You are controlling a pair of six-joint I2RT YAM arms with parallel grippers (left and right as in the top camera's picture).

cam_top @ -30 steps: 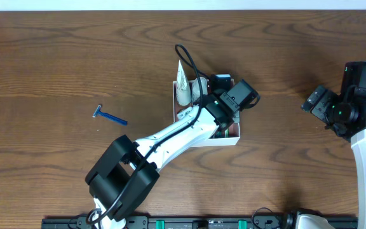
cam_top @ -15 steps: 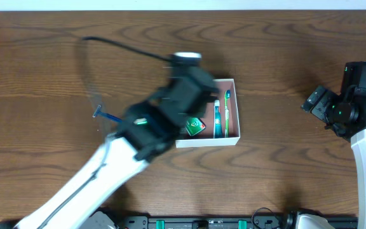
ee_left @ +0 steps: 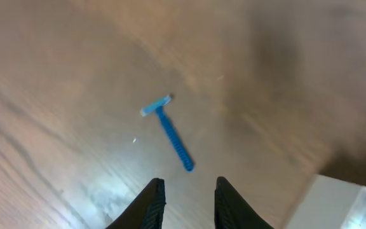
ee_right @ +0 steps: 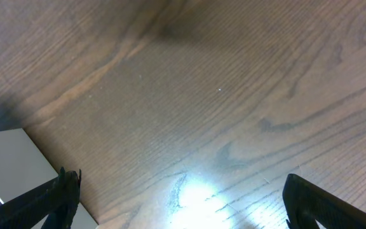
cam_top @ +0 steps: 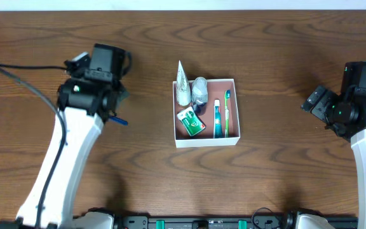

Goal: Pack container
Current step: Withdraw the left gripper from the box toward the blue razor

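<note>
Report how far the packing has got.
Done: the container holds a white tube, a small bottle, a green packet, a small toothpaste tube and a toothbrush. In hand: the left gripper, open and empty, hovers over the blue razor on the table. Left: the razor goes in. The right gripper is open and empty.

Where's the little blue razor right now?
The blue plastic razor lies on the wooden table, left of the white cardboard box, just ahead of the open left gripper in the left wrist view.
</note>
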